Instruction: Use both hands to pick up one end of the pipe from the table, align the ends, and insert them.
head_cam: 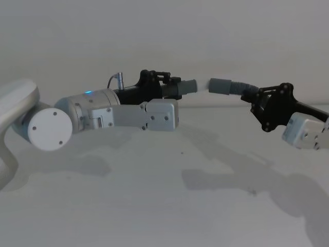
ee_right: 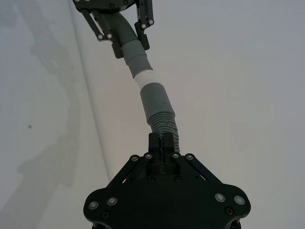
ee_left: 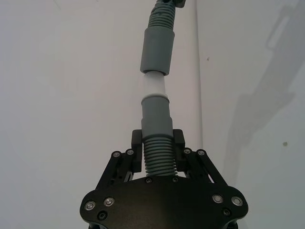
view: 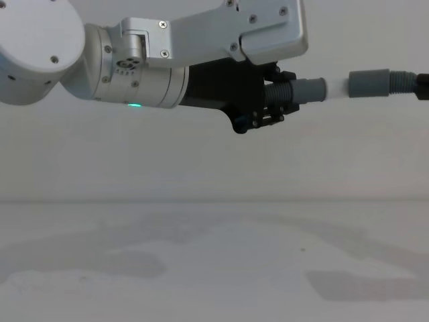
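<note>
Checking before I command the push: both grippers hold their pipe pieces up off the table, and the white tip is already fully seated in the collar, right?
Not seated. The left wrist view shows the white tip exposed between the left gripper's piece and the collar. Both pieces are held off the table; the right gripper grips its ribbed piece.

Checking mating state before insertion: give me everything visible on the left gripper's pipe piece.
The left gripper's pipe piece is dark grey plastic: a ribbed section clamped in the left gripper, then a smooth grey sleeve ending in a narrower whitish tip. It is held in the air well above the table, roughly level. Its tip points at the wider grey collar of the piece in the right gripper, about in line. In the head view a small gap separates them; whether they touch is unclear.
</note>
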